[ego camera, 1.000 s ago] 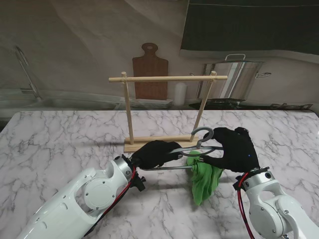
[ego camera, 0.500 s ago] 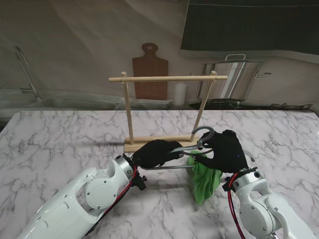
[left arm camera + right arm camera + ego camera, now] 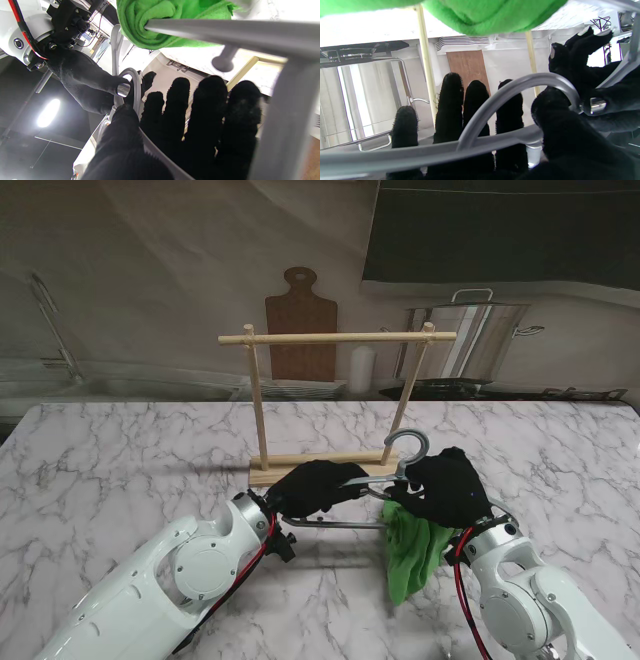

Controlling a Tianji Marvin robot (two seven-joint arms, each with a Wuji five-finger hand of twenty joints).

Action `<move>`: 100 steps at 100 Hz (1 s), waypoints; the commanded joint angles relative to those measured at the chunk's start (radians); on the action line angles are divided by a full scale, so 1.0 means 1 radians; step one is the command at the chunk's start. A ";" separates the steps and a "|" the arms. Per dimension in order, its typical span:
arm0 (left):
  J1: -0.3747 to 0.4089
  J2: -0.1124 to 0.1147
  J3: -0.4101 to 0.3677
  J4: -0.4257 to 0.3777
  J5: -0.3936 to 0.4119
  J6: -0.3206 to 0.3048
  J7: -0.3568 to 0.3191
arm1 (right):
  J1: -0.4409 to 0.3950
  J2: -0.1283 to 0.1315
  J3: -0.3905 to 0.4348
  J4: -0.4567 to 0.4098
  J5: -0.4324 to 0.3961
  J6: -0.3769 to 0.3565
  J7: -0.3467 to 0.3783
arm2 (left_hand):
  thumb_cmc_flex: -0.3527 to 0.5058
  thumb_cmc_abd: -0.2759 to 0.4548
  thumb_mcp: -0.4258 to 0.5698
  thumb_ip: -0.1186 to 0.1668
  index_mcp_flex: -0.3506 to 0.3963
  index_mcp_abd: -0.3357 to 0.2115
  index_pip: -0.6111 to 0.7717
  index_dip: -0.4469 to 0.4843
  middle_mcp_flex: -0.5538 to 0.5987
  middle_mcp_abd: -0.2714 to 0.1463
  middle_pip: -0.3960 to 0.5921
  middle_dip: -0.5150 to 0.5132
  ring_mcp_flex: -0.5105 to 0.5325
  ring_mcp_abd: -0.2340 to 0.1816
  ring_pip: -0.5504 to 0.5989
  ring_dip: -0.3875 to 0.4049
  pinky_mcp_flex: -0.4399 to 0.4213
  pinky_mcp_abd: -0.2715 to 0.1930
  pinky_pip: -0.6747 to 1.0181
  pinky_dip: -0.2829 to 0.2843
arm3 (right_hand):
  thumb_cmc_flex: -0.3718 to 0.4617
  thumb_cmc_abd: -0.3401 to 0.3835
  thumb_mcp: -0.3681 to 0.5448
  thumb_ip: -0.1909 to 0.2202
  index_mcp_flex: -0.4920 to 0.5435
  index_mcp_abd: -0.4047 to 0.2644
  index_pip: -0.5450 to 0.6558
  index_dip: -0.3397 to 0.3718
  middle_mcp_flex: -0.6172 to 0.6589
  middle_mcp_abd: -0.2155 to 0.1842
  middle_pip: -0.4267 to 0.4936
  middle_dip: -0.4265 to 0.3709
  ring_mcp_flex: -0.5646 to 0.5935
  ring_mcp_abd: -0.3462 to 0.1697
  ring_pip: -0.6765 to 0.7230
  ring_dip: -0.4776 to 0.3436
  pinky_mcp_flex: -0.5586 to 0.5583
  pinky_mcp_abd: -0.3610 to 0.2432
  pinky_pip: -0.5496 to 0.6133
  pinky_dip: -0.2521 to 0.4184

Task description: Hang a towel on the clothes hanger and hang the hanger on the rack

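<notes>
Change: my right hand [image 3: 448, 488] has shifted left, gripping grey metal hanger [image 3: 385, 476] at its hook | left hand [image 3: 312, 487] grips its shoulder | green towel [image 3: 412, 548] draped, over hanger's bottom bar | wooden rack [image 3: 335, 337] next

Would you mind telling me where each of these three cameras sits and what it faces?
Stand: above the shoulders, looking down at the rack; both arms show.
Left wrist: along the left robot hand, toward the towel.
Right wrist: along the right robot hand, toward the hanger.
All three share towel and hanger.
</notes>
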 commanded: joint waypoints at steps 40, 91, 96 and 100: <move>-0.015 -0.013 0.006 0.012 0.040 0.022 0.026 | 0.035 -0.006 -0.016 0.086 -0.036 -0.102 -0.150 | 0.012 0.102 0.027 0.006 -0.040 -0.068 -0.015 -0.076 -0.071 -0.030 -0.004 0.005 -0.125 0.010 -0.110 -0.004 -0.162 -0.006 0.242 -0.008 | 0.090 -0.140 0.104 -0.026 0.064 -0.091 0.028 -0.076 0.277 0.059 0.256 0.101 0.285 -0.060 0.393 0.158 0.195 -0.083 0.224 0.065; -0.031 -0.010 0.010 0.032 0.105 0.036 0.042 | 0.042 -0.015 -0.014 0.118 -0.054 -0.124 -0.257 | -0.259 0.035 0.014 -0.002 -0.253 -0.005 -0.504 -0.514 -0.696 0.041 -0.351 -0.208 -0.673 0.003 -0.727 -0.378 -0.646 -0.082 -0.504 -0.210 | 0.115 -0.270 0.226 -0.034 0.128 0.001 0.050 -0.132 0.416 0.036 0.233 0.130 0.408 -0.075 0.561 0.220 0.390 -0.136 0.293 -0.007; -0.033 -0.008 0.011 0.030 0.112 0.041 0.037 | 0.042 -0.015 -0.014 0.121 -0.060 -0.122 -0.264 | -0.286 0.023 0.015 -0.002 -0.293 0.003 -0.533 -0.536 -0.748 0.046 -0.362 -0.227 -0.716 0.010 -0.751 -0.414 -0.662 -0.084 -0.562 -0.239 | 0.116 -0.270 0.228 -0.034 0.129 0.002 0.050 -0.132 0.418 0.035 0.232 0.130 0.409 -0.077 0.560 0.220 0.392 -0.137 0.293 -0.009; -0.034 -0.006 0.012 0.028 0.113 0.044 0.029 | 0.043 -0.015 -0.015 0.124 -0.063 -0.120 -0.270 | -0.312 0.017 0.014 -0.003 -0.354 0.009 -0.570 -0.562 -0.797 0.047 -0.369 -0.246 -0.755 0.016 -0.768 -0.439 -0.679 -0.089 -0.607 -0.261 | 0.117 -0.269 0.230 -0.034 0.129 0.002 0.050 -0.132 0.419 0.034 0.231 0.130 0.408 -0.077 0.560 0.221 0.393 -0.137 0.292 -0.009</move>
